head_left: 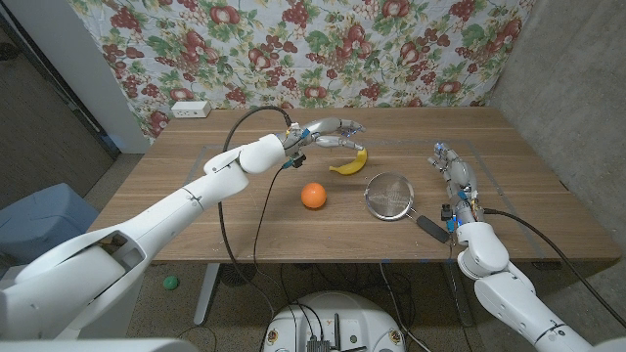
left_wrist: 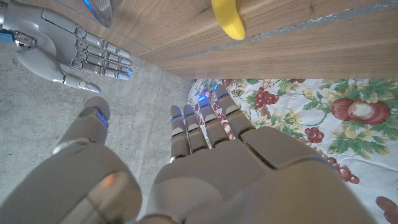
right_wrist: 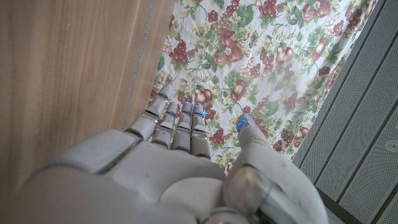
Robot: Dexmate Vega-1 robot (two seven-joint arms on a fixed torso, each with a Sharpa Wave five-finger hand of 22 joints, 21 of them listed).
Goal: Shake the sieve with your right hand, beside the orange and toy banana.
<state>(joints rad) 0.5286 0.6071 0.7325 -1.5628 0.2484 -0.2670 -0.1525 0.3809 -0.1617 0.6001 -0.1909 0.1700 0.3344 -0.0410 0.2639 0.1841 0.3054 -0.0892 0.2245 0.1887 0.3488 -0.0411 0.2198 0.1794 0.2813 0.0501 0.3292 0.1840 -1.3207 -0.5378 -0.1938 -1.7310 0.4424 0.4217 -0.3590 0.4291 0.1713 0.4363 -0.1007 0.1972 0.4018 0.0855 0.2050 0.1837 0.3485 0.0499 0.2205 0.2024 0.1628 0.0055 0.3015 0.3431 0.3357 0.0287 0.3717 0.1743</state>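
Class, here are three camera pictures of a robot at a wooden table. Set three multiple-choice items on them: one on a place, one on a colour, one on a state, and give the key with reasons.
1. Where does the sieve lie relative to the orange?
A. On the robot's right of it
B. On the robot's left of it
C. On top of it

2. What colour is the toy banana?
A. Green
B. Yellow
C. Red

3. What is the right hand doing?
A. Gripping the sieve's handle
B. Pinching the orange
C. Holding nothing, fingers extended

Key: 1 A, the head view shows the sieve lying between the orange and the right hand. 2 B, the banana is plainly yellow in the head and left wrist views. 3 C, the hand stands apart from the sieve with nothing in it.
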